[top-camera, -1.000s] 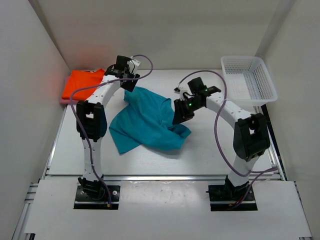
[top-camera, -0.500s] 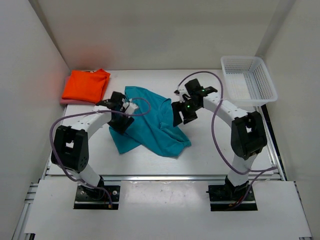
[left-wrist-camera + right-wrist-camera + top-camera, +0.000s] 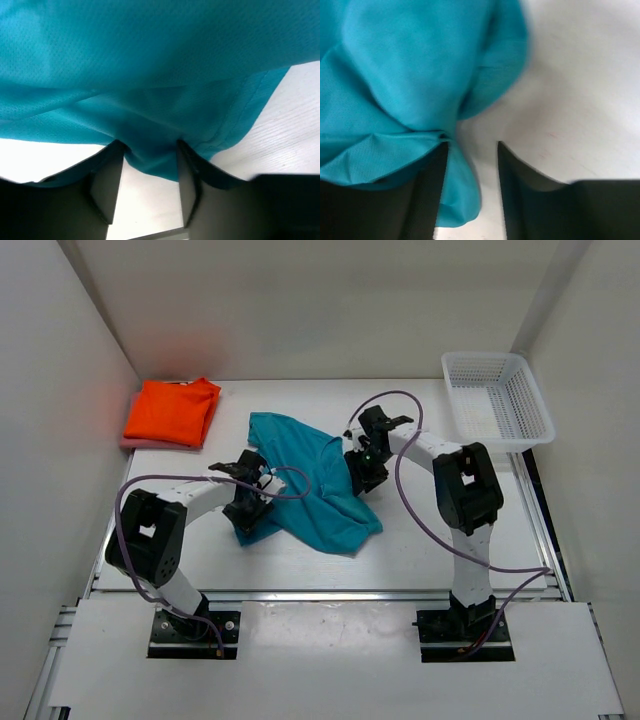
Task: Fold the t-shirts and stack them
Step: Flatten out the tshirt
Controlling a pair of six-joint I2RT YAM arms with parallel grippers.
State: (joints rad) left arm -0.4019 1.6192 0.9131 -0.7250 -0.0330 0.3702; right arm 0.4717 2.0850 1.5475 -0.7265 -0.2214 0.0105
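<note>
White walls [image 3: 300,310] stand around a white table [image 3: 440,530]. From above, the teal shirt [image 3: 310,490] lies crumpled on the table between the two grippers. The left gripper [image 3: 245,515] is down low at the shirt's left edge. The right gripper [image 3: 362,472] is down low at its right edge. Far back and to the left of the left gripper, the orange shirt [image 3: 172,412] lies folded on the pink shirt [image 3: 128,440], of which only an edge shows. Back and to the right of the right gripper sits the basket [image 3: 530,390]. From the left wrist, the left gripper [image 3: 149,150] is part way open. A fold of the teal shirt [image 3: 150,60] dips into the gap between its fingers [image 3: 107,185], but they do not pinch it. More shirt spreads out ahead of the gripper, with bare table [image 3: 295,125] off to the right. From the right wrist, the right gripper [image 3: 472,147] is part way open too and holds nothing. The teal shirt [image 3: 400,75] is bunched ahead and to the left, and its edge touches the finger on that side. Bare table [image 3: 580,90] shows between the fingers and off to the right.
</note>
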